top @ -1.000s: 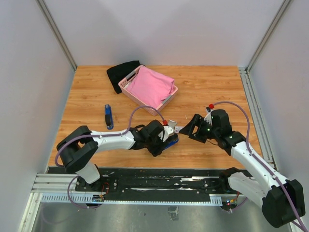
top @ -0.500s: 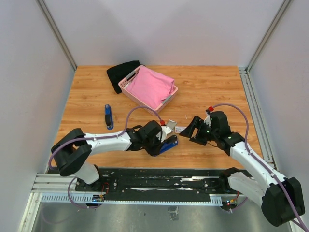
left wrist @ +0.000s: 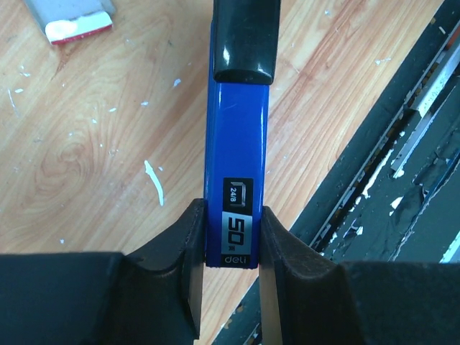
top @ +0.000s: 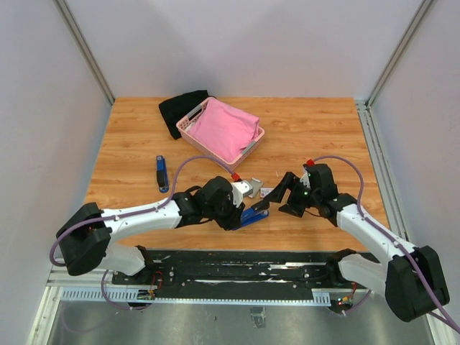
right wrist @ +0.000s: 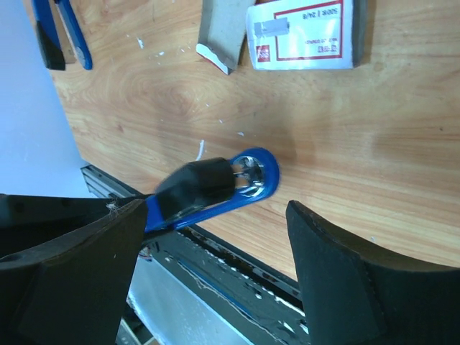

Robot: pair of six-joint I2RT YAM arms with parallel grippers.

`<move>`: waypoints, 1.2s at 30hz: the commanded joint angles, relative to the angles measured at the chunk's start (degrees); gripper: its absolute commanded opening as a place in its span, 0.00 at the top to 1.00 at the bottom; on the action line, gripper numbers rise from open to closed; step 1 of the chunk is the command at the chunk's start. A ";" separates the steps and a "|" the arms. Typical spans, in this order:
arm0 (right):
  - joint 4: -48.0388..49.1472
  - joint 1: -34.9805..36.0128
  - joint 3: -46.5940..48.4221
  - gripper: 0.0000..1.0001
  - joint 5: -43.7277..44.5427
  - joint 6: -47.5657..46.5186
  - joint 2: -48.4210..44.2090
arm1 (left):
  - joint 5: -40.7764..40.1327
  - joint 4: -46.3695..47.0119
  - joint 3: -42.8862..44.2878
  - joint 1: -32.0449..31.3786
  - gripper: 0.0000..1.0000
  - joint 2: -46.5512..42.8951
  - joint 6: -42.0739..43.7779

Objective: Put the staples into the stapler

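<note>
My left gripper [left wrist: 231, 237] is shut on the rear end of the blue stapler [left wrist: 237, 136], which carries a black cap and is held up near the table's front edge [top: 253, 215]. The staples [right wrist: 219, 32], a grey block with a red and white edge, lie just beyond it [top: 249, 187], beside a white carton with red print [right wrist: 305, 32]. To the stapler's right, my right gripper [right wrist: 215, 215] is wide open. In the right wrist view the stapler's round nose [right wrist: 251, 172] shows between the fingers, untouched by them.
A pink basket [top: 183, 128] holding pink cloth stands at the back, with a black cloth [top: 181, 108] behind it. A blue and black tool [top: 162, 173] lies to the left. The black rail [top: 237, 269] runs along the near edge.
The left wrist has risen with the stapler, which now sticks out to its right. The right gripper has dipped toward the stapler's nose.
</note>
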 commanded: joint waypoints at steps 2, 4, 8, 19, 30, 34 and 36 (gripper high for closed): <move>8.97 -0.82 -2.69 0.20 -2.24 7.06 0.52 | 1.31 4.59 -0.08 -0.48 1.00 -2.32 -1.58; 8.94 -0.82 -2.84 0.20 -1.75 7.73 0.49 | 0.97 4.84 0.06 -0.48 1.00 -2.64 -2.00; 4.87 -0.80 -2.85 0.20 -0.36 8.22 2.10 | 0.74 6.27 -0.31 -0.42 1.00 -3.02 -2.95; 9.37 -0.80 -6.58 0.22 -1.27 14.44 3.63 | 0.59 7.86 -0.31 -0.44 1.00 -3.61 -5.48; 5.51 -1.28 -7.04 0.22 2.02 13.58 0.53 | -2.29 11.35 -5.57 -1.43 0.92 2.26 4.80; 3.87 -1.52 -7.14 0.22 3.04 12.83 -0.44 | -2.50 13.22 -6.09 -2.37 0.83 3.84 6.33; 3.78 -1.73 -7.49 0.22 3.36 12.56 -1.12 | -2.08 13.85 -6.05 -2.56 0.76 4.84 6.48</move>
